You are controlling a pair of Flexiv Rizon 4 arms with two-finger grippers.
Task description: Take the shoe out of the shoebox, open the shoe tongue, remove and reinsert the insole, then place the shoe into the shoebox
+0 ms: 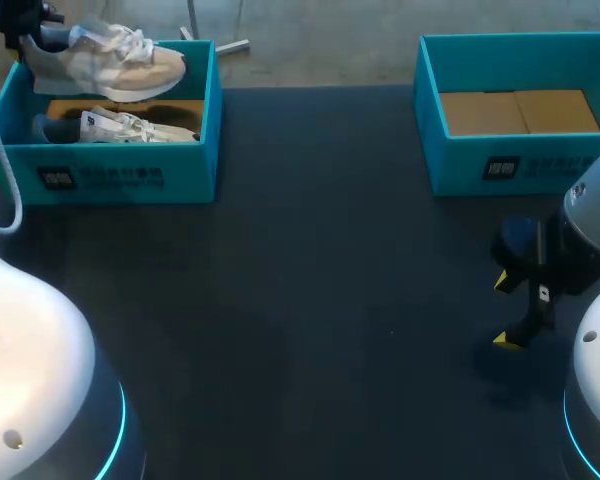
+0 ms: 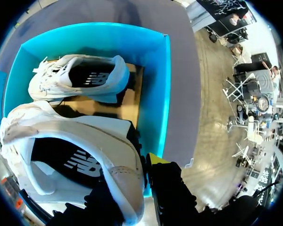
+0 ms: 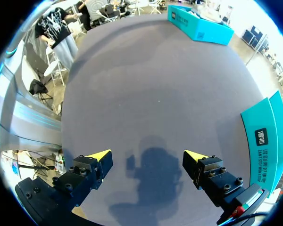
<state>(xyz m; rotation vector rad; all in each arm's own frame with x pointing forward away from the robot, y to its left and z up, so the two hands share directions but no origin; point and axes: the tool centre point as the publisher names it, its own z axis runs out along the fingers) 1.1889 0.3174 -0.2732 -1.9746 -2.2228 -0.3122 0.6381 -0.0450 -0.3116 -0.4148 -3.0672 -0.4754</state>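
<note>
Dark desk (image 1: 300,300). Placing step: my left gripper (image 2: 132,188) grasps the shoe (image 2: 85,136) by its heel above the shoebox (image 2: 158,94); my right gripper (image 3: 147,154) is released. Next, I judge: lower shoe into shoebox.

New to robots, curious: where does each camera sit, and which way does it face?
Head: above, behind, looking down on table; left arm, right arm show.
Left wrist: on left arm, looking down past left hand at gripped shoe.
Right wrist: on right arm, past open right hand, over table.
Head, left wrist share shoe, box.
</note>
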